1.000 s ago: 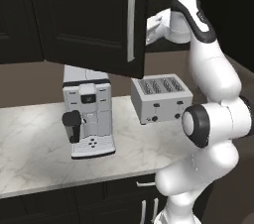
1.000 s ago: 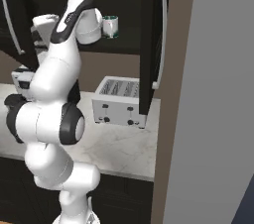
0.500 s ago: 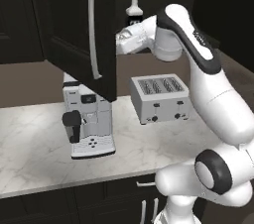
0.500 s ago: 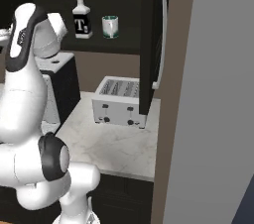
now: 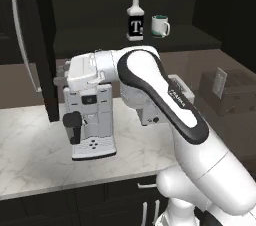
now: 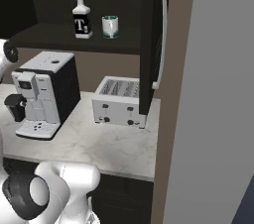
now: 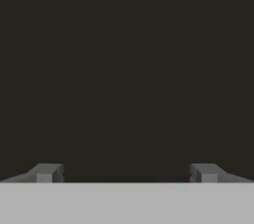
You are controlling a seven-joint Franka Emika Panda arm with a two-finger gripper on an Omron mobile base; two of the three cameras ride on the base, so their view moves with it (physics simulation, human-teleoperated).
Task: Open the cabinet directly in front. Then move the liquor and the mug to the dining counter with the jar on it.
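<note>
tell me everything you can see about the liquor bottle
The liquor bottle is small and slim, with a pale grey neck and cap above a dark body bearing a white letter T. It stands upright on the dark shelf of the open cabinet, just left of the mug, not touching it. Nothing grips it.

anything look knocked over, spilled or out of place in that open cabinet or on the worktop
Nothing stands out. The liquor and mug stand upright, side by side on the cabinet shelf; coffee machine and toaster sit square on the worktop.

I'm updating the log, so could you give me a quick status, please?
Gripper open, empty, facing dark door. Cabinet open; liquor and mug on shelf. Coffee machine below.
</note>
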